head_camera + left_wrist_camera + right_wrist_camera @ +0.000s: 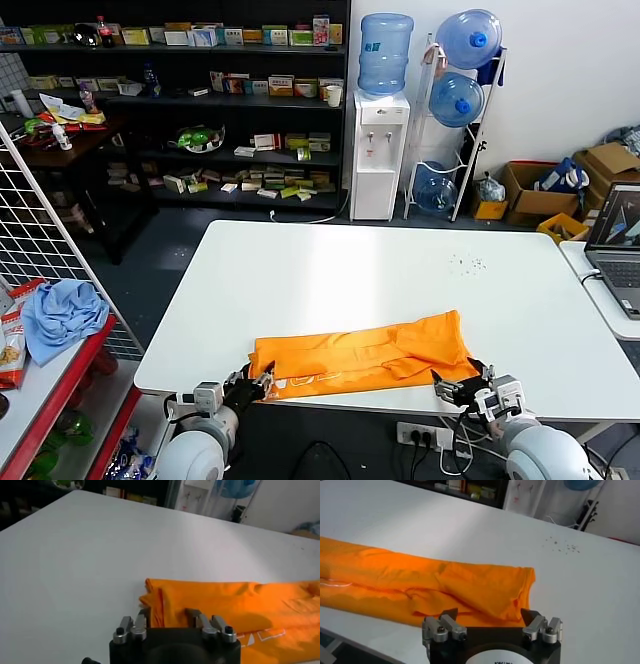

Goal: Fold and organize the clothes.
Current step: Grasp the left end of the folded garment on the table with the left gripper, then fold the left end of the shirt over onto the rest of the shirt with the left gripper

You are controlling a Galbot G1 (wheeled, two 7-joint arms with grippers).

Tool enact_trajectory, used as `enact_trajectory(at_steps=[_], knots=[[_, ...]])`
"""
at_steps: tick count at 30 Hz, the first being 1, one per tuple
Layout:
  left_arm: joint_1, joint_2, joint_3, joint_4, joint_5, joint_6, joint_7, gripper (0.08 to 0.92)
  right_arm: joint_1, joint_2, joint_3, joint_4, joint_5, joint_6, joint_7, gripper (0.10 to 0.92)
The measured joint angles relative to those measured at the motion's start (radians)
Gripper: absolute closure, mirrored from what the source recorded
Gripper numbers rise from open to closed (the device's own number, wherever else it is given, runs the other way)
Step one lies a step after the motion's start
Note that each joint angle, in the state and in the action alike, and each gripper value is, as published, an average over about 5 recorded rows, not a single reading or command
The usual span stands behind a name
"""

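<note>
Left gripper [262, 381]: sitting at the near edge of the table, right at the left end of the shirt. From the left wrist view its fingers [143, 618] are parted about halfway, with the shirt's corner lying between them. They're not pinching the fabric yet, just straddling it.

Right gripper [462, 386]: at the near edge too, by the shirt's right end. Jaws spread wide; the fingers [447, 616] hang just over the near hem, nothing in them.

Orange T-shirt [365, 353]: folded into a long band lying across the front part of the table, running between the two grippers. Right end sits a bit farther back than the left. A strip of white lettering [260, 636] peeks out along the near edge by the left gripper. A loose flap is folded over at the right end.

White table [330, 270]: mostly bare, with a scatter of tiny dark specks [468, 263] toward the far right.

Light blue cloth [62, 314]: bunched up on the red rack off to the left, well apart from the table.

Background: shelves of boxes, a water dispenser [379, 140], and a laptop [618, 245] on the next table to the right.
</note>
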Motion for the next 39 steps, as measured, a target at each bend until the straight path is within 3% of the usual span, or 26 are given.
enact_trajectory(at_steps=[13, 21, 33, 39], knots=[[-0.029, 0.021, -0.005, 0.016, -0.016, 0.016, 0.017, 0.877, 0.003, 0.003, 0.001, 0.0, 0.002, 0.004, 0.002, 0.203], [-0.067, 0.068, -0.052, 0.057, -0.024, 0.016, 0.033, 0.885, 0.022, 0.015, -0.009, -0.015, -0.017, 0.026, 0.011, 0.203], [-0.16, 0.198, -0.166, 0.175, -0.023, -0.001, 0.056, 0.885, 0.046, 0.037, -0.005, -0.048, -0.08, 0.123, 0.021, 0.203], [-0.169, 0.226, -0.183, 0.171, -0.024, 0.0, 0.047, 0.885, 0.052, 0.048, -0.004, -0.066, -0.11, 0.176, 0.031, 0.203]])
